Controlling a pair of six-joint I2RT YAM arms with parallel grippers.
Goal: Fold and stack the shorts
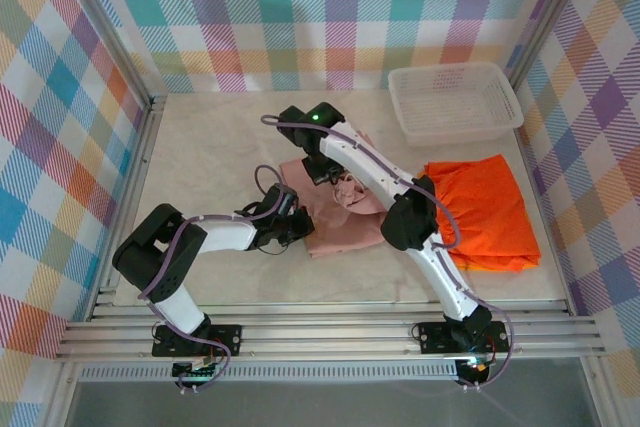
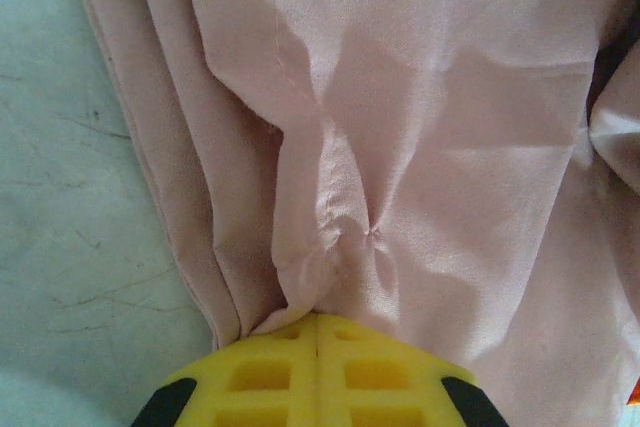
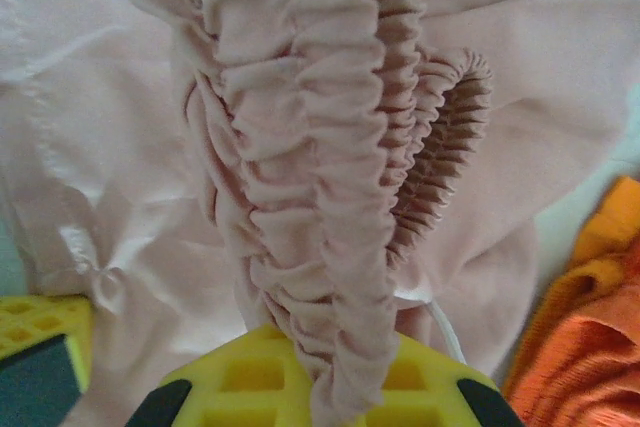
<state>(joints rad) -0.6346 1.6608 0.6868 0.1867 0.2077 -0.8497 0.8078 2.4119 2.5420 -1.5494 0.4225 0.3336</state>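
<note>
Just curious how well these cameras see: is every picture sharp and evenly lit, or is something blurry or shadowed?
Top external: evenly lit and sharp, with only soft shadows on the table. Left wrist: pink shorts sharp, their folds shaded; the left gripper looks slightly soft up close. Right wrist: the waistband is crisp, the orange shorts slightly blurred.

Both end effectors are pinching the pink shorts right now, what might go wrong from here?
1. The left end effector grips only a small pucker of the pink shorts; the thin fabric may slip free when pulled.
2. The right end effector pinches a bunched stretch of the waistband, so the fold may come out crooked.
3. The orange shorts lie right beside the pink pair; a sweeping arm might drag them.
</note>
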